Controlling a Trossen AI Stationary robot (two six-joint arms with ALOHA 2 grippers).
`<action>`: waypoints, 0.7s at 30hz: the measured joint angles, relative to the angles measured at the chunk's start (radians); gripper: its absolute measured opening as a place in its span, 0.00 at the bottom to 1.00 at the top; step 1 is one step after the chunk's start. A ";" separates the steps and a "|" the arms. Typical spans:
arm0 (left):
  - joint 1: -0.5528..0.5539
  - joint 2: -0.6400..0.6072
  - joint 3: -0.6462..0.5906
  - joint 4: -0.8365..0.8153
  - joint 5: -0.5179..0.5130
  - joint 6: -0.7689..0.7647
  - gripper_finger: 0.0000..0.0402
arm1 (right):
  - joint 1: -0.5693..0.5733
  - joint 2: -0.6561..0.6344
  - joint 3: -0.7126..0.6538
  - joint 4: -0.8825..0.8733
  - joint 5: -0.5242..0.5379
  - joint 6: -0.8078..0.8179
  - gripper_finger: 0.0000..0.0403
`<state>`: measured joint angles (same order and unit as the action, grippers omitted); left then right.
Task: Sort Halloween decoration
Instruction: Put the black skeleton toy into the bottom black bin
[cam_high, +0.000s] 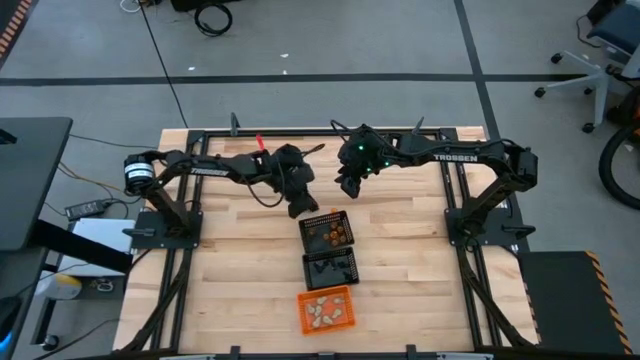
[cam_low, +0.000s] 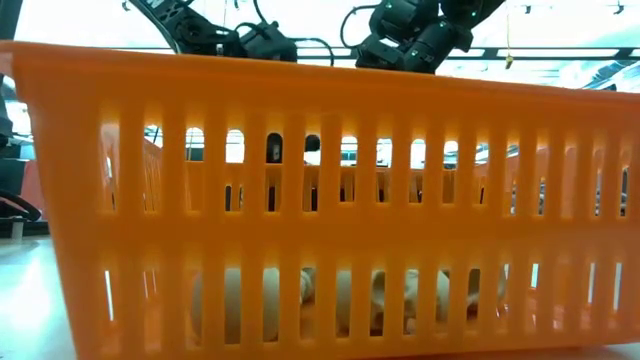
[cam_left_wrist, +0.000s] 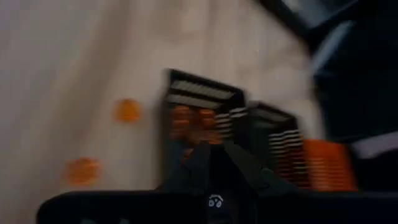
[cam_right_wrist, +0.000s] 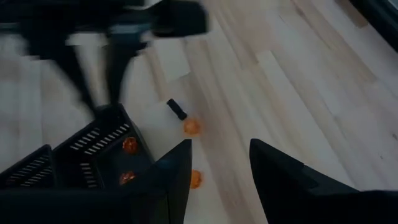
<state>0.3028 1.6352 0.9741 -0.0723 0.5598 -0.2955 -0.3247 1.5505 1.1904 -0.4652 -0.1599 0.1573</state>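
Observation:
Two orange trinkets (cam_right_wrist: 191, 127) (cam_right_wrist: 196, 178) and a small black one (cam_right_wrist: 176, 109) lie on the wood beside the far black mesh basket (cam_high: 327, 232). That basket holds orange trinkets (cam_right_wrist: 129, 145). The orange basket (cam_high: 326, 308) holds cream-white ones (cam_low: 330, 300). My left gripper (cam_left_wrist: 209, 152) hovers shut just beyond the far basket's far-left corner, most likely with something small between its fingers. My right gripper (cam_right_wrist: 217, 155) is open above the table, farther back and to the right of that basket. The loose orange trinkets also show in the left wrist view (cam_left_wrist: 127, 110) (cam_left_wrist: 83, 169).
Three baskets stand in a row from the table's middle toward its near edge: black mesh, a second black mesh basket (cam_high: 331, 267), then orange. The orange one fills the low view (cam_low: 320, 200). Bare wood lies to the left and right of the row.

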 joint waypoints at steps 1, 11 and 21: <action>-0.010 0.000 0.001 0.009 0.029 -0.035 0.09 | -0.004 0.000 0.000 0.000 0.002 0.004 0.41; -0.228 0.001 0.001 0.075 0.039 -0.113 0.09 | -0.011 0.000 0.000 -0.118 0.011 0.141 0.41; -0.453 0.002 0.001 0.130 -0.404 -0.108 0.09 | -0.004 0.000 0.000 -0.313 0.006 0.226 0.41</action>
<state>-0.1503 1.6367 0.9749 0.0580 0.1553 -0.4039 -0.3286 1.5505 1.1908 -0.7779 -0.1538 0.3834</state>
